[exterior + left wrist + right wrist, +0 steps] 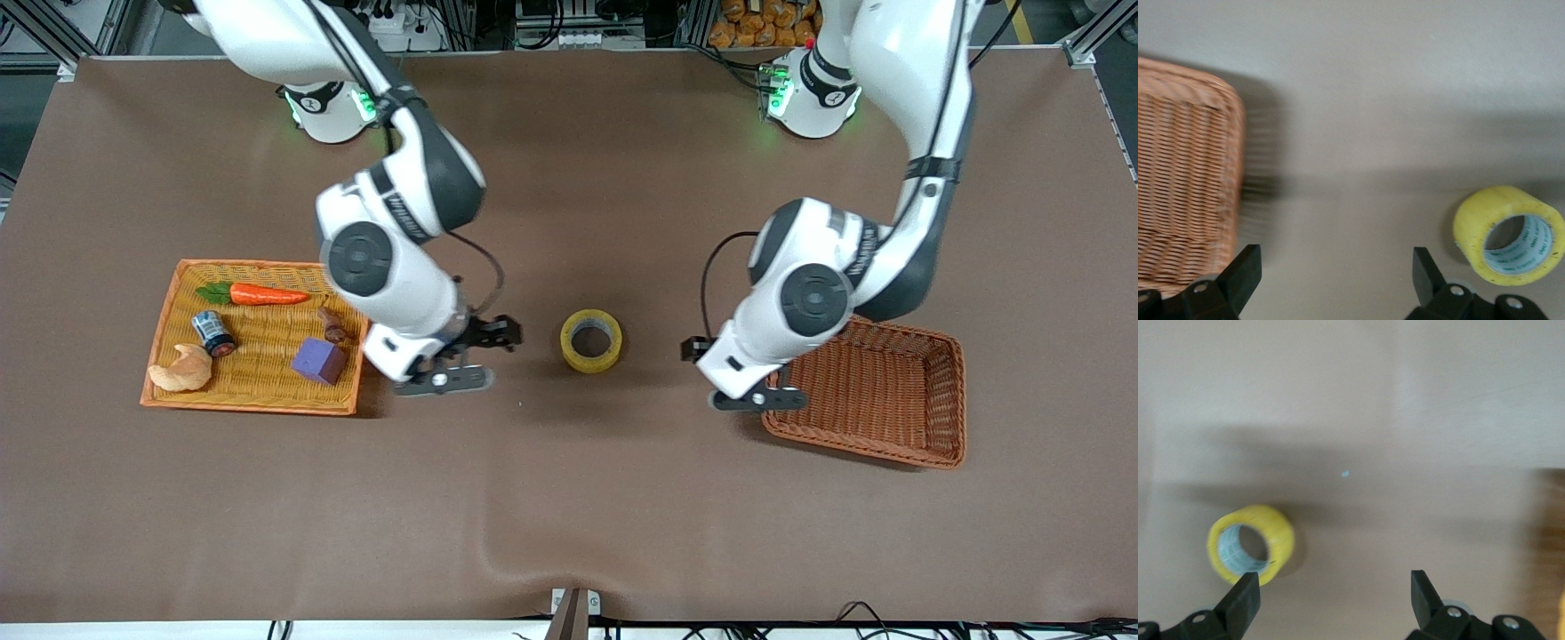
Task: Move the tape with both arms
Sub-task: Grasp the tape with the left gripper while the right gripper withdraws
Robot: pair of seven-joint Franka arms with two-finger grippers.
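Brown table [569,498] cloth wrinkled at its near edge. Tape [591,340] lies flat mid-table, between both grippers, touching neither. Right gripper [1331,603] over bare table beside the flat tray [169,307], jaws spread wide, empty. Left gripper [1335,283] at the wicker basket [942,444] rim, jaws wide, empty.

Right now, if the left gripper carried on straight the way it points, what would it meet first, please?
Probably bare table: the left gripper is open with nothing between its fingers; the tape and empty basket lie off to either side.

yellow tape [591,340], flat on table [569,498], btwn baskets
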